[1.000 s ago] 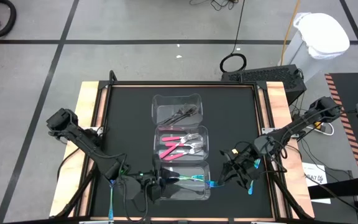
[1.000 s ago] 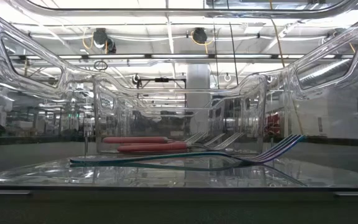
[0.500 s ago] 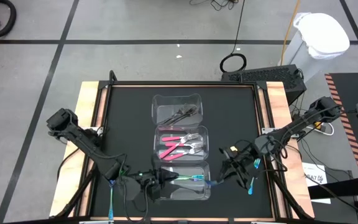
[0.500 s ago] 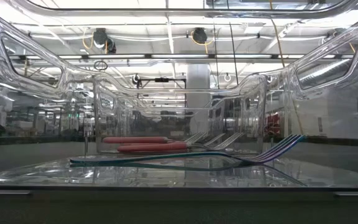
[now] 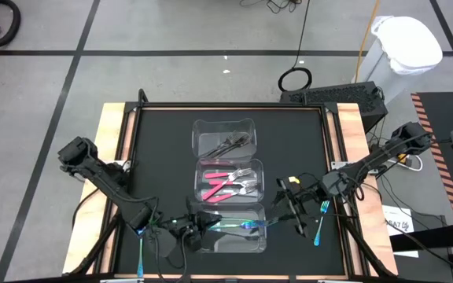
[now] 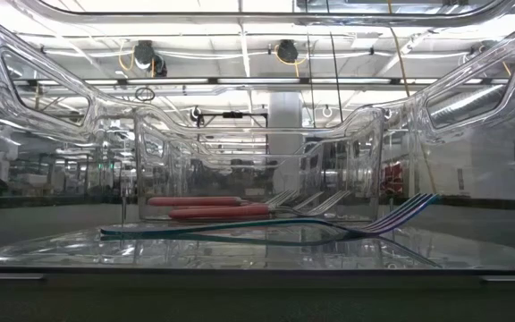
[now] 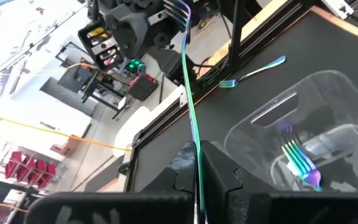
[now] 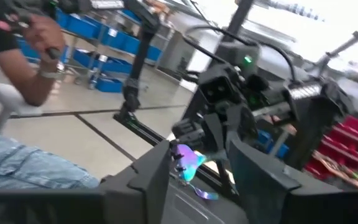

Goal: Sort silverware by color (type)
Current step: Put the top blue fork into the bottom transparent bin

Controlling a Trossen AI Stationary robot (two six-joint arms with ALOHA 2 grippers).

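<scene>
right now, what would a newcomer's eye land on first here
Probably the row of three clear containers down the middle of the black table: dark grey forks in the far one, pink-handled forks in the middle. At the near container, the left gripper is shut on a teal fork, with the open right gripper just clear of its other end. One more teal fork lies on the table's right side.

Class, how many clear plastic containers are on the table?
3, in one column: far container holding dark grey forks, middle container holding pink-handled forks, near container nearest the arms. None seems hidden.
</scene>
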